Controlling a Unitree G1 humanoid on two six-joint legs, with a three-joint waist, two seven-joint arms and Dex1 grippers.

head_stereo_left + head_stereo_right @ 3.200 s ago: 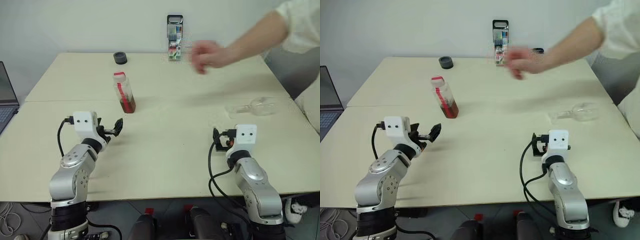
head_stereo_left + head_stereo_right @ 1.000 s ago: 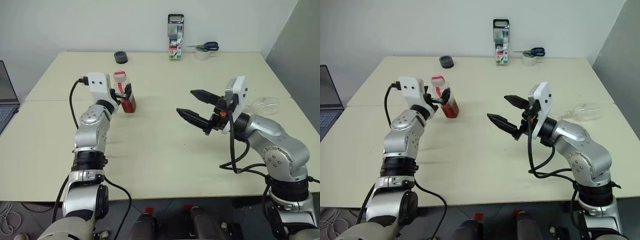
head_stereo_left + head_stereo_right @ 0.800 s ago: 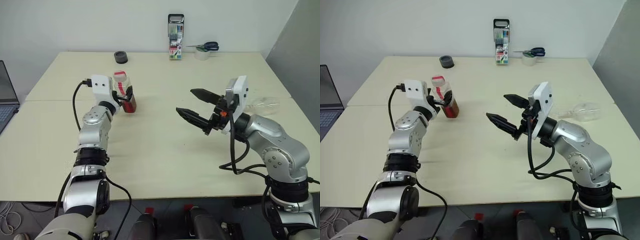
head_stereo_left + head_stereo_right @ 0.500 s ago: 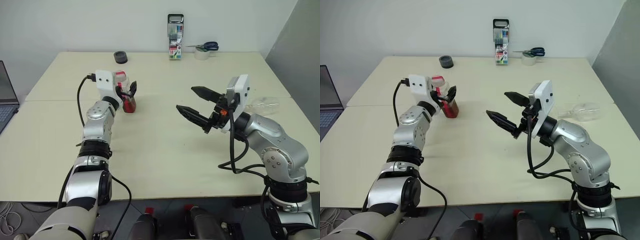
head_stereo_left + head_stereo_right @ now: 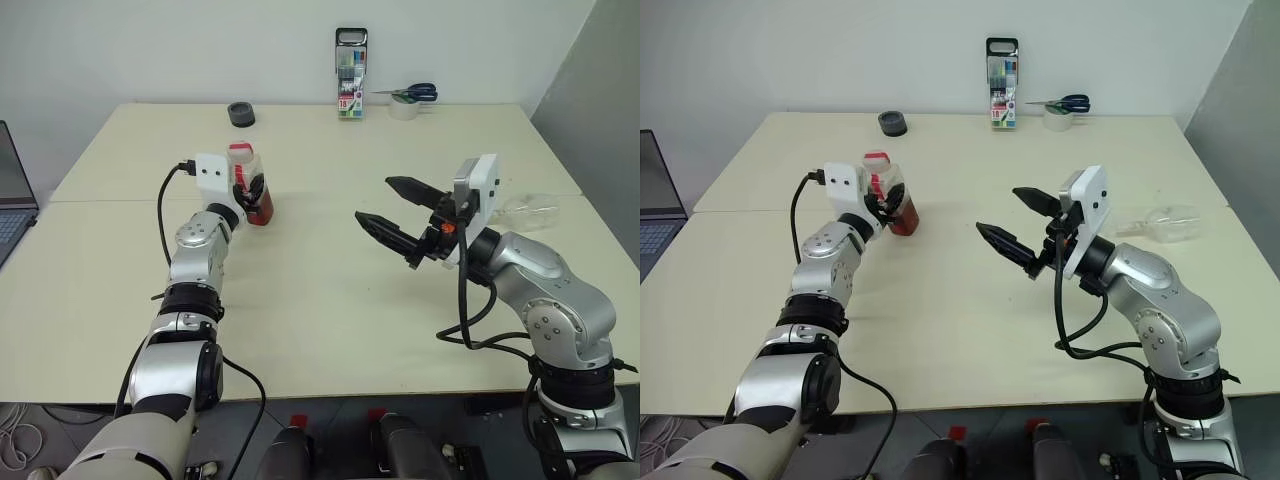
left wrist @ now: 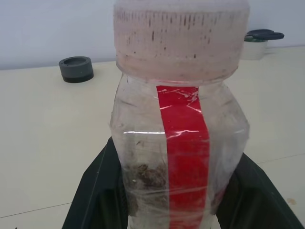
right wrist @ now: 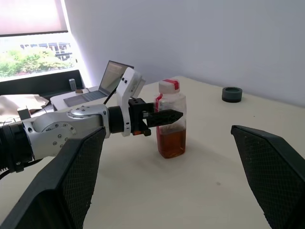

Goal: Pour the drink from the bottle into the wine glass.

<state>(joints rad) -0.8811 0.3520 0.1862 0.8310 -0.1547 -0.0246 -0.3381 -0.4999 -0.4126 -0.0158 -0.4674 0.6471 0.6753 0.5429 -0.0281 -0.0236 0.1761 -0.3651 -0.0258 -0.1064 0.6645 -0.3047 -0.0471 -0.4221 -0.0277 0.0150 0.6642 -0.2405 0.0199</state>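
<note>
The bottle (image 5: 243,160) stands upright on the left half of the table, clear plastic with a red strip and a pale cap. The reddish-brown drink (image 5: 260,211) fills its lower part. My left gripper (image 5: 251,188) is shut on the bottle, one black finger (image 6: 97,191) pressed against each side. The wine glass (image 5: 526,208) lies on its side near the table's right edge. My right gripper (image 5: 373,199) hangs open above the table's middle, between bottle and glass, with nothing in it; its wrist view shows the bottle (image 7: 170,125) held by the left gripper.
At the back of the table stand a case of pens (image 5: 350,75) and a tape roll with scissors on it (image 5: 405,101). A small black round thing (image 5: 240,114) sits behind the bottle. A laptop (image 5: 12,200) is off the table's left edge.
My left gripper slid forward around the bottle and shut on it. The right gripper stayed open but rose, moved and turned. The person's arm seen over the table earlier is gone.
</note>
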